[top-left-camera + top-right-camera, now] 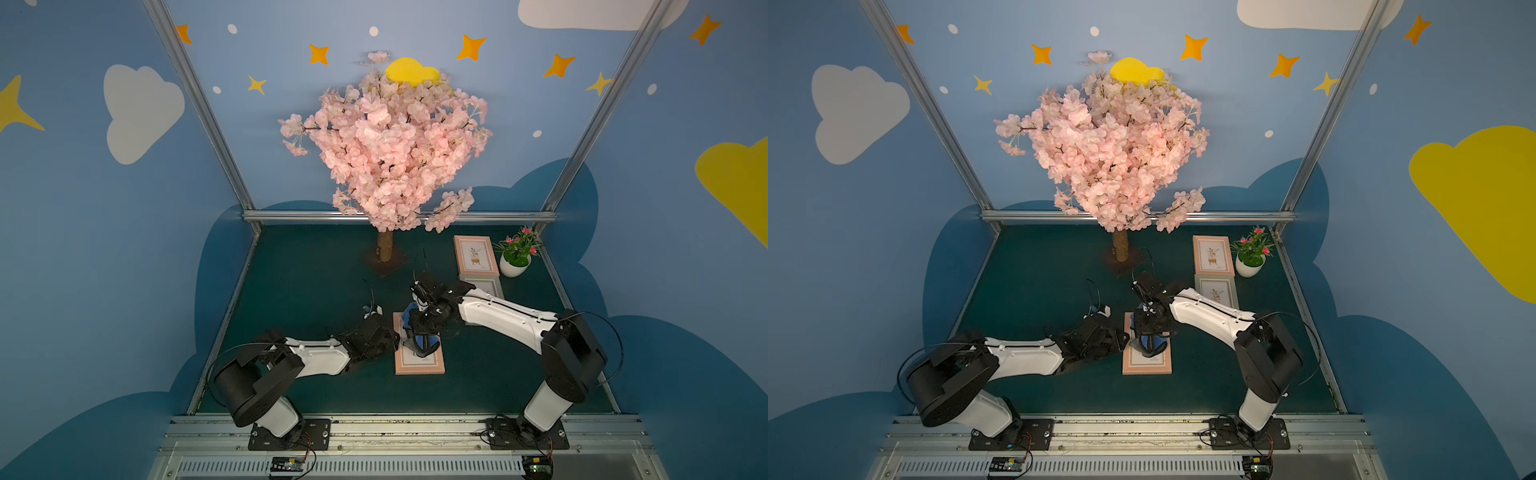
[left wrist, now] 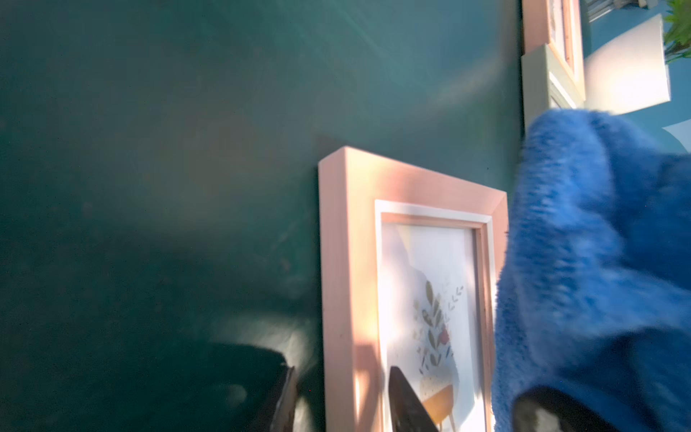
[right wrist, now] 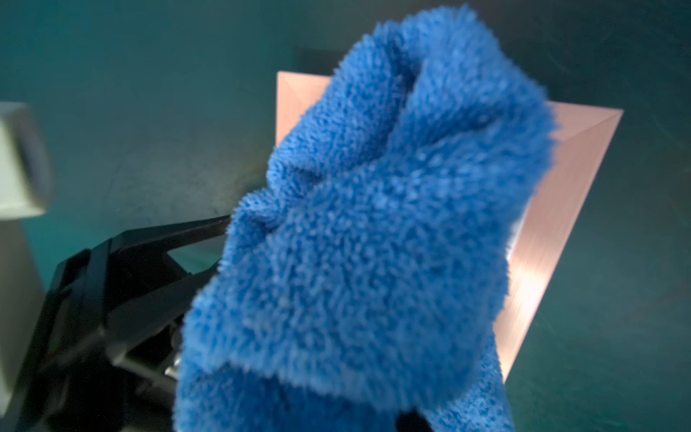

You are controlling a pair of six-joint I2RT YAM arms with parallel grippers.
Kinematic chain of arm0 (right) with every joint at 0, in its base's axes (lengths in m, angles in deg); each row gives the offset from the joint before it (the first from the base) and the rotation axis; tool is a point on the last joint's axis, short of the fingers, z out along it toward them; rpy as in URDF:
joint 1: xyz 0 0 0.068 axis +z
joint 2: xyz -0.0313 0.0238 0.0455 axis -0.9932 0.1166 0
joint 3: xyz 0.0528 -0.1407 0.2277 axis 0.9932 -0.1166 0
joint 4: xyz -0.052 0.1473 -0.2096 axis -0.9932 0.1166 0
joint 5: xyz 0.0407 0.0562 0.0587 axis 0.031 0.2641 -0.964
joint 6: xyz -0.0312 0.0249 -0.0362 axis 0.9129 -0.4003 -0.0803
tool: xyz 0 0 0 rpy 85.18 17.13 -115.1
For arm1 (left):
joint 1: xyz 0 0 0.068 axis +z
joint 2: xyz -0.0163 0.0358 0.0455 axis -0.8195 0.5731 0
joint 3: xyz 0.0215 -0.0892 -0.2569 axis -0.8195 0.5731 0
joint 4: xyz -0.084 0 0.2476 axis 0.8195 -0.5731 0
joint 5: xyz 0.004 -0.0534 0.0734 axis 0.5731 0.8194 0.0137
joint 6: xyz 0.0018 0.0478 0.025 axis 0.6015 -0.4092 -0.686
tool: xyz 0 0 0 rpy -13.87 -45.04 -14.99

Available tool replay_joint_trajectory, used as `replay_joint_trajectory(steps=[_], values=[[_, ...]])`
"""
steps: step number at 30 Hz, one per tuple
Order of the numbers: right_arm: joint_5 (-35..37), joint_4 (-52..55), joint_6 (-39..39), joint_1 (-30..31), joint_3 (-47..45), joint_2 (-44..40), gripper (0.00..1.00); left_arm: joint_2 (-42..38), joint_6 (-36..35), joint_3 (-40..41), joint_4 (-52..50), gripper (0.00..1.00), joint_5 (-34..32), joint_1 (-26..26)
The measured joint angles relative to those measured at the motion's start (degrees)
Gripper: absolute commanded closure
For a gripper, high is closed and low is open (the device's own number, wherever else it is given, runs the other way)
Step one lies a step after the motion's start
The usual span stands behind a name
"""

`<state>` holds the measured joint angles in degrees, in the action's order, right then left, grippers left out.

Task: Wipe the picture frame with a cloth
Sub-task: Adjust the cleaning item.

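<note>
Three wooden picture frames: central pink frame (image 1: 419, 365), far pink frame (image 1: 476, 255) and pale frame (image 1: 1217, 293) at one o'clock. Right claw (image 1: 422, 336) clamps one blue plush cloth (image 3: 374, 224); left claw (image 1: 397, 340) gapes.

blue cloth (image 3: 374, 224), pink picture frame (image 2: 347, 262) — dark green table (image 1: 311, 291).

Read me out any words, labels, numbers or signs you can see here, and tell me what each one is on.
No text can be read.
The picture frame beneath the cloth: plant drawing, no legible words.
The far frame: print too small to read.
The circuit boards at the arm bases: markings too small.
</note>
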<state>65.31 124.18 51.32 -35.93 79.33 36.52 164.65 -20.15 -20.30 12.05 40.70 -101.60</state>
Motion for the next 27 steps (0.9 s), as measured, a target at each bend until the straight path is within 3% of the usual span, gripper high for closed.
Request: replay_joint_trajectory(steps=[8, 13, 18, 23, 27], values=[[-4.48, -9.55, 2.69, -0.04, -11.98, -14.60, 1.00, -13.64, -3.67, 7.45, -6.12, 0.32, 0.26, 2.27], [-8.94, -19.47, 4.85, -0.04, -20.50, -23.74, 1.00, -26.47, -6.47, 16.37, 2.01, 0.23, 3.17, 2.97], [-11.96, -30.08, 5.27, -0.04, -28.44, -29.42, 1.00, -34.60, -8.70, 18.05, 8.31, 0.12, 8.31, 3.06], [-12.41, -36.35, 6.38, 0.61, -32.28, -31.54, 1.00, -38.66, -9.46, 17.86, 13.97, 0.06, 14.10, 3.06], [-12.04, -39.04, 7.69, 2.14, -32.98, -31.67, 1.00, -37.40, -9.49, 16.33, 15.67, 0.06, 18.14, 3.04]])
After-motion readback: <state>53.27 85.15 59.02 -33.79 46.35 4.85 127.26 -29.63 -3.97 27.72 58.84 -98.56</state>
